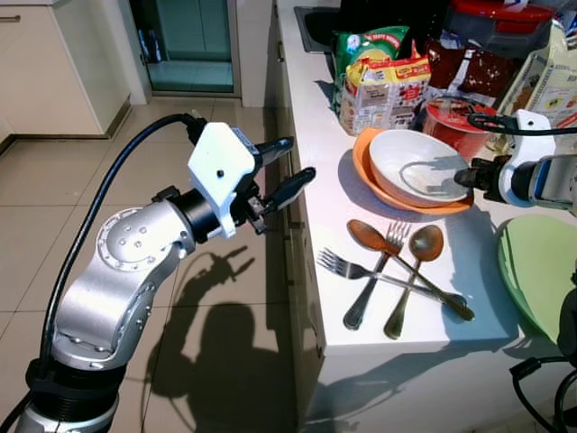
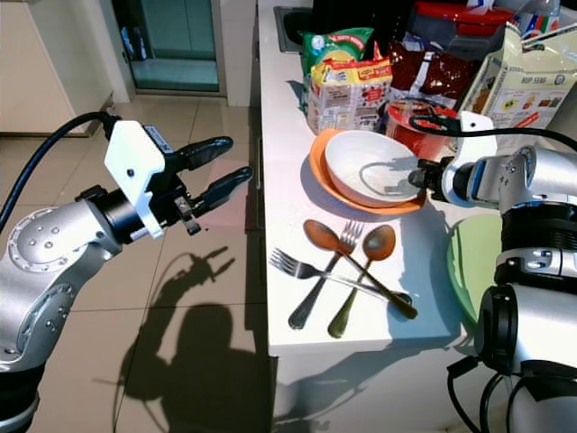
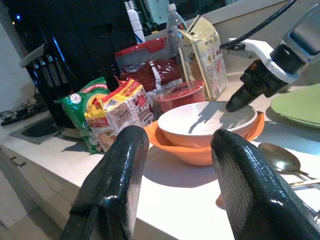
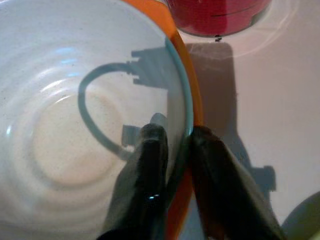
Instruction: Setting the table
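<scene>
The white bowl [image 1: 419,168] sits nested in an orange bowl [image 1: 368,155] on the white bench [image 1: 410,311], at about 12 o'clock from the cutlery. The right hand [image 4: 175,145] is at the white bowl's rim on its 3 o'clock side: the right wrist view shows one finger [image 4: 145,180] inside the bowl and the other outside, with the rim between them, narrowed onto the rim. In the left eye view that hand [image 1: 464,177] reaches in from the right, its white wrist housing just beyond the bowl's edge.

The left hand [image 1: 287,173] hangs over the tiled floor [image 1: 81,180], off the bench's left edge, at about 9 o'clock from the bowls and well apart from them. Its fingers [image 3: 112,190] are spread wide and hold nothing; they point toward the bowls, which the left wrist view frames between them.

In front of the bowls, at 6 o'clock, lies the cutlery: two forks [image 1: 356,269] and two spoons [image 1: 424,245], crossed over one another. A pale green plate [image 1: 541,271] lies at the bench's right side, at 3 o'clock from the cutlery, just beside the right arm. Behind the bowls, at 12 o'clock, stand food packets [image 1: 383,81] and a red-lidded tub [image 1: 455,122], with a dark sink [image 1: 311,27] further back. The robot's shadow falls on the floor below the left arm.
</scene>
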### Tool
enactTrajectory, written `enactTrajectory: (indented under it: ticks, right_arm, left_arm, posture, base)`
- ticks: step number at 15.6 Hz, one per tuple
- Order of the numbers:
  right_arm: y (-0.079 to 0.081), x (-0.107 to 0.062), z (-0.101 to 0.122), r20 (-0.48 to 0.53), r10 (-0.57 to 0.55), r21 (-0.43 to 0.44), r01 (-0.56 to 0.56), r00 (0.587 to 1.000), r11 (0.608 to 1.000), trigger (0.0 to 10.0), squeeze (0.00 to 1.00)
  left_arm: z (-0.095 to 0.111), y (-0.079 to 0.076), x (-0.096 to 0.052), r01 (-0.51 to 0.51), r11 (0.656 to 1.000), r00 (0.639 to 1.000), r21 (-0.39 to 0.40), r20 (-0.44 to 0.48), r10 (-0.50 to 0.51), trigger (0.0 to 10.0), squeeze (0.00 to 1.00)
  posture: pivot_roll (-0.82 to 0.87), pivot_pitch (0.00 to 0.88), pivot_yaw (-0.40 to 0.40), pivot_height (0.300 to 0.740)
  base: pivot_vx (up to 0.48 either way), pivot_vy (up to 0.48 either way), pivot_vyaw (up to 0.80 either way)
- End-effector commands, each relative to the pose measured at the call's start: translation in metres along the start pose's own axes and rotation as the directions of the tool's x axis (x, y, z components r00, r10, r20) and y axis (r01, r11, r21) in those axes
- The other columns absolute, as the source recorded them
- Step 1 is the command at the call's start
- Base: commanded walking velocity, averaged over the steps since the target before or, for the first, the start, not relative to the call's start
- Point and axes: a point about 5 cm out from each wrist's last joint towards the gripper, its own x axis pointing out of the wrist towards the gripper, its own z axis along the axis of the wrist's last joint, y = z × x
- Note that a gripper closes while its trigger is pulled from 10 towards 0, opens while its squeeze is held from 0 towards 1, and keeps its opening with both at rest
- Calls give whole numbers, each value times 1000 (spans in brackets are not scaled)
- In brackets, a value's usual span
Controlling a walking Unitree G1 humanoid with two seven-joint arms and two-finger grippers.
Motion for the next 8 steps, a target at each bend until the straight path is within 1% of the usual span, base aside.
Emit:
enactTrajectory:
  ticks: [1,6,8]
  right_arm:
    - [-4,1,-3,-22,-12,-2,12,1000,1000,0,0]
    - [-5,-2,4,25,-3,28,3,1000,1000,0,0]
    - [-6,-3,7,61,8,64,-12,998,998,0,0]
  left_arm:
    - [5,-1,3,19,1000,1000,16,19,-19,10000,0]
    - [5,0,3,16,1000,1000,18,20,-16,10000,0]
    - [6,1,3,10,1000,1000,20,22,-10,10000,0]
  posture:
    - [-13,0,-29,740]
    - [-13,0,-28,740]
    - [-15,0,-28,740]
  base:
    - [0,0,0]
    - [0,0,0]
    - [0,0,0]
